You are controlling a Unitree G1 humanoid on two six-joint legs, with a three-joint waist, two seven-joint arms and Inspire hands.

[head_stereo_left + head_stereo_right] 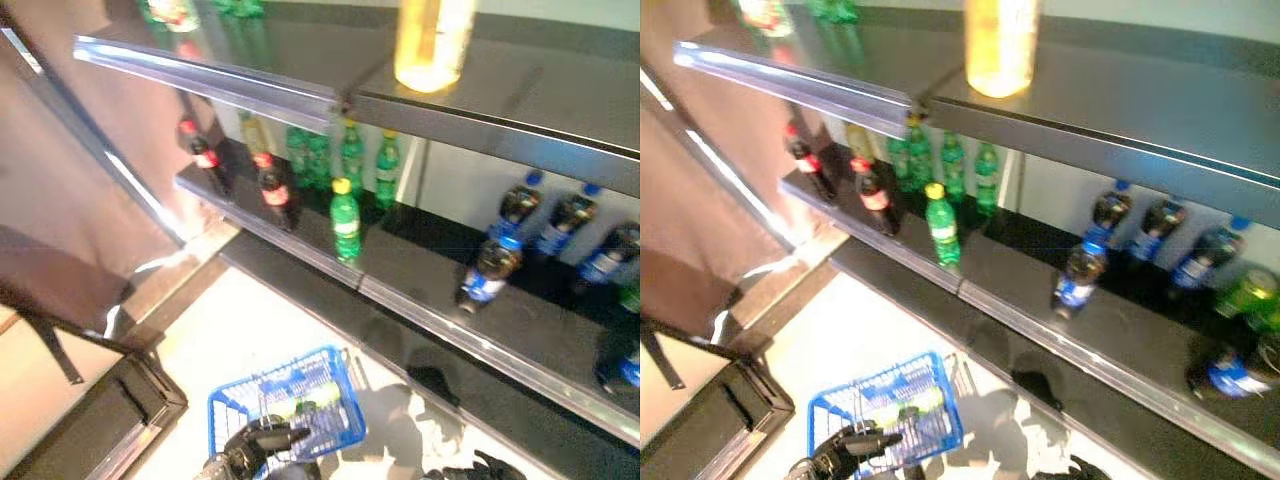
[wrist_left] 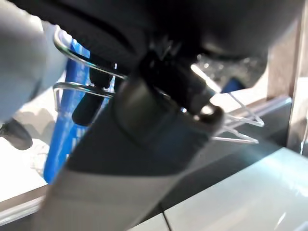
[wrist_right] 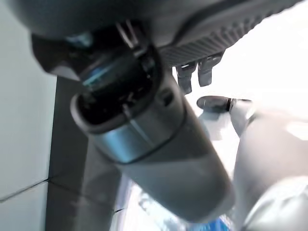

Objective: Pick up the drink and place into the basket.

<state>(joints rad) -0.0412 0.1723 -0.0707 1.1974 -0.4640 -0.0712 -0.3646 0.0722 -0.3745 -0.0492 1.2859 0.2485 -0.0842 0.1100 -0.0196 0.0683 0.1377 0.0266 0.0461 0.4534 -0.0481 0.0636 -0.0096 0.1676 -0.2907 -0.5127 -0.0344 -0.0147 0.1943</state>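
Observation:
My left hand [image 1: 255, 445] is shut on the thin wire handles [image 2: 82, 67] of the blue basket [image 1: 330, 425], which hangs low in front of the shelves. A pale green and yellow drink [image 1: 305, 405] lies inside the basket. A green bottle with a yellow cap [image 1: 345, 222] stands alone at the front edge of the middle shelf [image 1: 420, 300]. My right hand [image 1: 480, 468] shows low at the bottom edge, well below the shelf. In the right wrist view its fingers [image 3: 192, 77] hang relaxed and hold nothing.
More green bottles [image 1: 352, 155] stand behind the single one. Dark bottles with red caps [image 1: 272, 190] stand to the left and dark bottles with blue labels [image 1: 490, 270] to the right. A yellow drink [image 1: 432, 45] stands on the top shelf. A dark crate [image 1: 100, 420] sits at lower left.

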